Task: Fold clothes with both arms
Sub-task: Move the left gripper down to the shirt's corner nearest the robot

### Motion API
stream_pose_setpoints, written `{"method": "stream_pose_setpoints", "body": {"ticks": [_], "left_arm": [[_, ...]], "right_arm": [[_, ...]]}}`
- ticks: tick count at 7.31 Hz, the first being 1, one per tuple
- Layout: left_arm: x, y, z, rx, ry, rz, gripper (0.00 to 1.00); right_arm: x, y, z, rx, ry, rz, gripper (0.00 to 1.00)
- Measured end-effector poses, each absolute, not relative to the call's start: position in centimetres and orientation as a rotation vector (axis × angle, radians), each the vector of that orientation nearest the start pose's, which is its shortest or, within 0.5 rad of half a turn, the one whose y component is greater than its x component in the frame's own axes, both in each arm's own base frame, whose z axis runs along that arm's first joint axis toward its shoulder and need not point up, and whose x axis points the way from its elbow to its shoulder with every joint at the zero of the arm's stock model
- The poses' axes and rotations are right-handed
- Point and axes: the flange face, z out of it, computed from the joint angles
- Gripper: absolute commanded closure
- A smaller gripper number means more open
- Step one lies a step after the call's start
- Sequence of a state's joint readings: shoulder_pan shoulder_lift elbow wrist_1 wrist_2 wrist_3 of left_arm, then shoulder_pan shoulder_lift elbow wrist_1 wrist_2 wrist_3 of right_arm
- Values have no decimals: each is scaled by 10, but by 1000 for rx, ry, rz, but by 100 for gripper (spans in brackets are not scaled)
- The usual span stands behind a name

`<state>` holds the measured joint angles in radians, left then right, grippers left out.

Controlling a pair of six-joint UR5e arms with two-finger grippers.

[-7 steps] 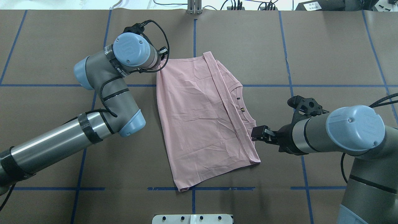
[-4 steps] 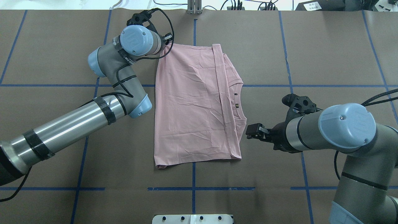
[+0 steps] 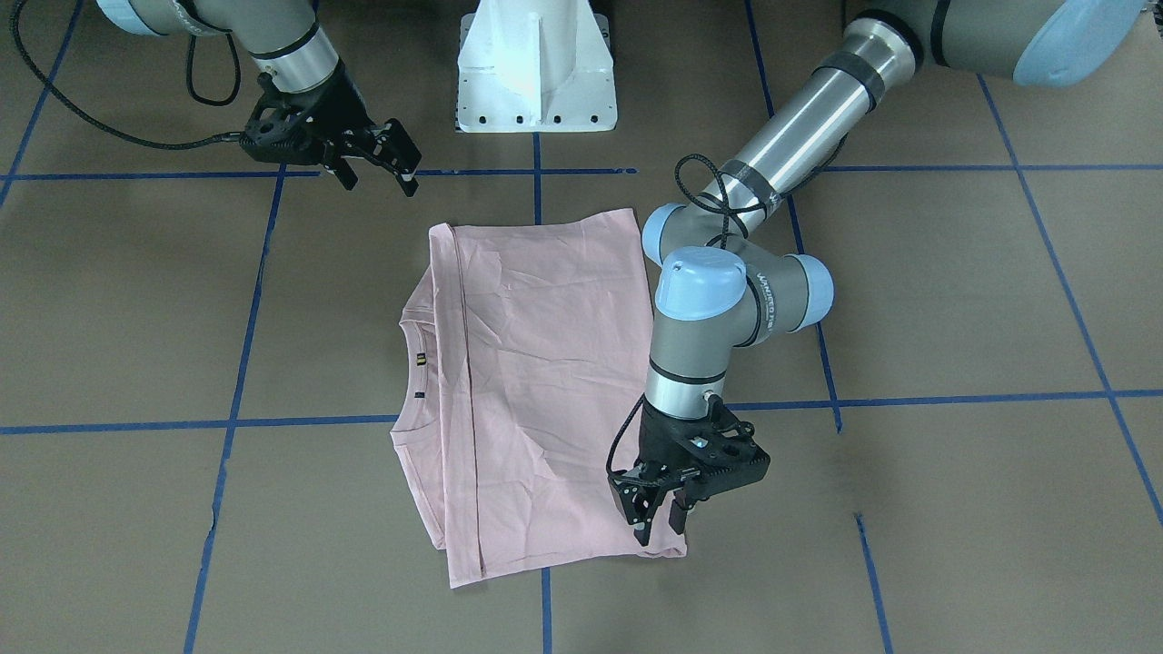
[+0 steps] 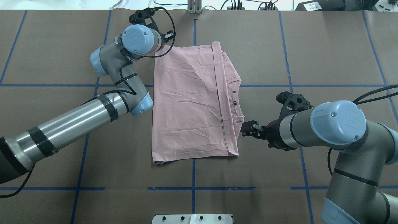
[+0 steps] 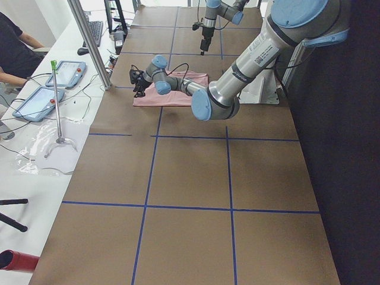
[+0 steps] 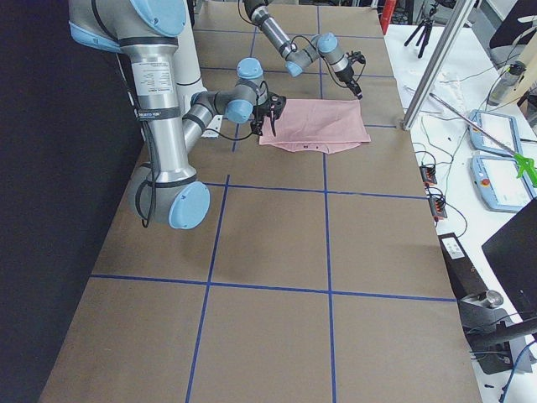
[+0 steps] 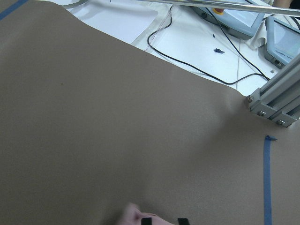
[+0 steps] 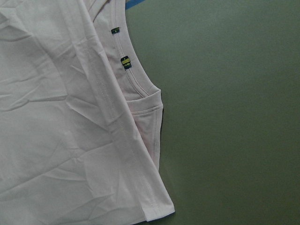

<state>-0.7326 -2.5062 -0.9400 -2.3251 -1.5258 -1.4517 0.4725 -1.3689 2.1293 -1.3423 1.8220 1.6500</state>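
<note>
The pale pink T-shirt (image 4: 189, 102) lies flat and folded on the brown table, print side hidden, its collar with small tags (image 4: 233, 102) towards my right arm. My left gripper (image 3: 659, 525) hangs over the shirt's far corner. Its fingertips (image 7: 146, 220) stand apart, with a bit of pink cloth (image 7: 133, 216) beside one of them. My right gripper (image 4: 247, 129) is open, just off the collar-side edge and not touching. The right wrist view shows that edge of the shirt (image 8: 56, 117) and bare table, with no fingers in frame.
The white pedestal base (image 3: 536, 73) stands at the robot's side of the table. An aluminium post (image 4: 194, 6) and cables sit at the far edge. Blue tape lines (image 4: 192, 188) cross the brown cover. Tablets on a side desk (image 5: 41, 101) lie beyond the table.
The shirt slid away from the robot and turned square to the tape lines, pulled by the left arm at its far corner. The right gripper followed its edge leftwards.
</note>
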Motion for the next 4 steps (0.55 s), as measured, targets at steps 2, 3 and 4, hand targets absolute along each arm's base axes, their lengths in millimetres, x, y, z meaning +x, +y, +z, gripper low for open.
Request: {"method": "stream_pose_setpoints", "body": {"ticks": [2, 3, 4], "left_arm": [[529, -653, 245, 398, 1028, -507, 0], [512, -630, 238, 359, 1038, -486, 0], [489, -599, 229, 305, 1033, -489, 0]], "right_arm": [[-396, -330, 277, -25, -1019, 385, 0], [-393, -333, 277, -20, -1020, 390, 0], [-391, -335, 277, -17, -1020, 393, 0]]}}
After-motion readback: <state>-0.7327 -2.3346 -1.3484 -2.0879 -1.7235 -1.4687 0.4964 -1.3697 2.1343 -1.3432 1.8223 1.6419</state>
